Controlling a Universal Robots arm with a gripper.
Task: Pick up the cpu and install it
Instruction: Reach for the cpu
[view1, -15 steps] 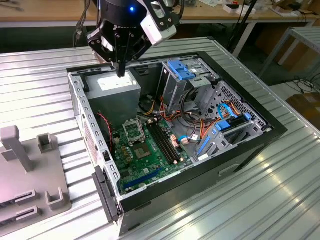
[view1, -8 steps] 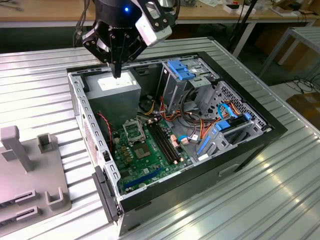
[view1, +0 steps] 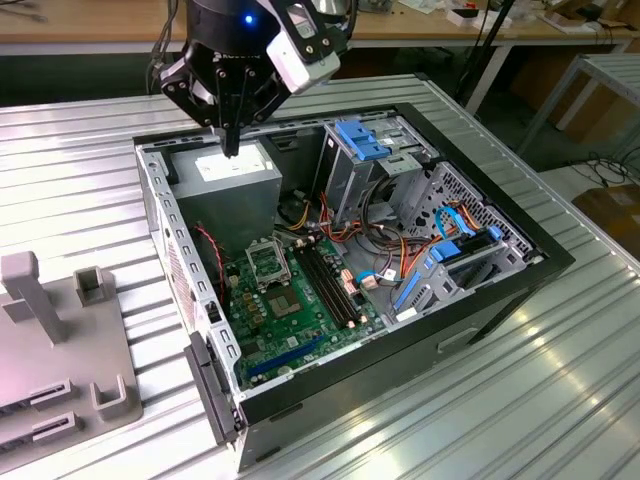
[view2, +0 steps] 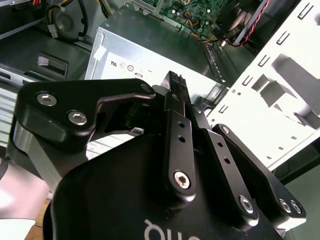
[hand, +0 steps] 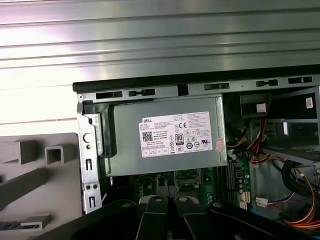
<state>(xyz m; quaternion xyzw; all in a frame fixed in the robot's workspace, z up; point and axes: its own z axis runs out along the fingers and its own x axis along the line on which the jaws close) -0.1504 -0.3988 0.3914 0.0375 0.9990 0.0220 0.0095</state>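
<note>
Above power supply (view1: 238, 182), end effector (view1: 231, 150) seemingly pressed together; cpu location relative to it unclear.

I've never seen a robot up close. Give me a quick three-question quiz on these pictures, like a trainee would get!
1. True or false: the end effector is above the grey power supply.
2. The motherboard is: A red, B green, C white.
3. Fill in: the open computer case rests on a ribbed ___ table.

Key: 1 true; 2 B; 3 metal.
</note>
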